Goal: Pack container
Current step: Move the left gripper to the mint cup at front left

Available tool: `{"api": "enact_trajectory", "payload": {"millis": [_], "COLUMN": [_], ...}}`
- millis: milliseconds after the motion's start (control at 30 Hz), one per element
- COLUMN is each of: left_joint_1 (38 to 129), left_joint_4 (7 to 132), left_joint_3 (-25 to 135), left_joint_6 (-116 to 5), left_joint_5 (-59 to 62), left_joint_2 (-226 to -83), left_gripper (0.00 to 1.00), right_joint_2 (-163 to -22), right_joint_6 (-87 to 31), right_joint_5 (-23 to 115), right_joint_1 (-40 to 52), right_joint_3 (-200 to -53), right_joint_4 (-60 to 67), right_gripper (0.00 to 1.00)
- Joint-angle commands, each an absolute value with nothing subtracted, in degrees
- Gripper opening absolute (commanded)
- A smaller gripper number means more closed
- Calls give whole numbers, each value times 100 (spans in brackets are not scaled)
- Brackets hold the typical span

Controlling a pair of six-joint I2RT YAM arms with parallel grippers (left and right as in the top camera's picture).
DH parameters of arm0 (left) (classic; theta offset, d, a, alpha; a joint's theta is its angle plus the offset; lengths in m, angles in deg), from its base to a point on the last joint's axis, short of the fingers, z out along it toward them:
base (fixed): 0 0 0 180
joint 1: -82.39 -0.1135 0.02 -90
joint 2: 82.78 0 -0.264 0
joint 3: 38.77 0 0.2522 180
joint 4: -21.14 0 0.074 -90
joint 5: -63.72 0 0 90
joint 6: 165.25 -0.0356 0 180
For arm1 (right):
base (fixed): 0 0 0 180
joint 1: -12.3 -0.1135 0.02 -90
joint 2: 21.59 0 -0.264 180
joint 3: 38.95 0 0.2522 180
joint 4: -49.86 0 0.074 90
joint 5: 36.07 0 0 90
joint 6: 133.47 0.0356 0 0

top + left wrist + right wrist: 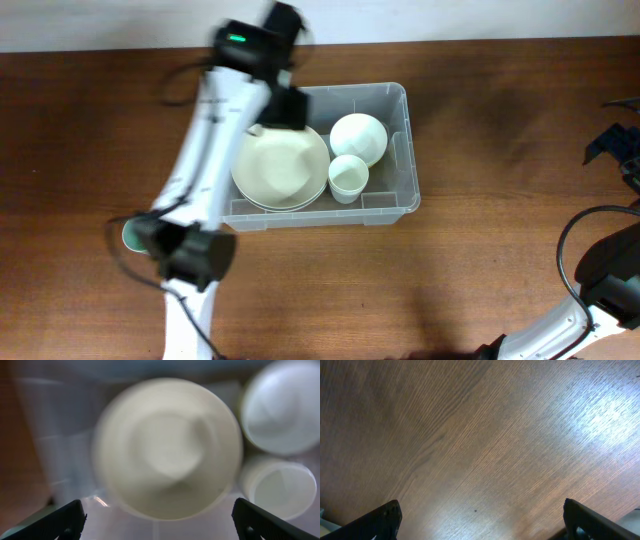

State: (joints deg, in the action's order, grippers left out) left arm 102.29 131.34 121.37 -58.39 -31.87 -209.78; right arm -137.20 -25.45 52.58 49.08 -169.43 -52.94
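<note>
The clear plastic container (408,150) stands at the table's middle. In it lie stacked cream plates (283,168), a white bowl (358,137) and a white cup (348,180). My left gripper (285,105) hovers above the container's back left part, over the plates. In the blurred left wrist view its fingers (157,525) are wide open and empty above the plates (167,447), with the bowl (282,407) and cup (277,487) to the right. My right gripper (618,148) is at the far right, open and empty over bare wood (482,520).
A small teal object (131,235) lies on the table at the left, partly hidden by the left arm. The right arm's cable loops at the lower right (575,250). The wooden table (480,280) surrounds the container.
</note>
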Motion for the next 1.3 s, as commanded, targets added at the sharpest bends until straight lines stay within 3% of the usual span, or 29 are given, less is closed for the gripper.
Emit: {"api": "enact_trajectory", "payload": {"millis": [0,467,633,867,1267], "left_joint_1": [9619,6950,6572,6443,5737], "left_joint_4": [13163,13043,12413,11631,10623], "left_joint_3": [12218,8055,6835,5639,4404], "left_joint_6": [-5389,-3728,-3719,-2639,-2432], "left_joint_5": [-3456,-3560,-3200,-3209,-3209], "left_joint_2": [-19905,-17256,-17254,-17254,-17269], "left_gripper": [96,99,99,99,99], "right_joint_2": [-13585,-13585,-13585,-13585,-13585], "right_joint_6": [-2501,-2501,-2499,-2501,-2501], "right_joint_5": [5309,5309,5309,5309,5309], "right_joint_1": [4908,4908,4908,4908,4908], "right_joint_3": [-16933,-16933,-16933,-16933,-16933], "right_joint_4": [-5285,-5285,-5285,-5285,-5285], "right_gripper": [99,99,99,99,99]}}
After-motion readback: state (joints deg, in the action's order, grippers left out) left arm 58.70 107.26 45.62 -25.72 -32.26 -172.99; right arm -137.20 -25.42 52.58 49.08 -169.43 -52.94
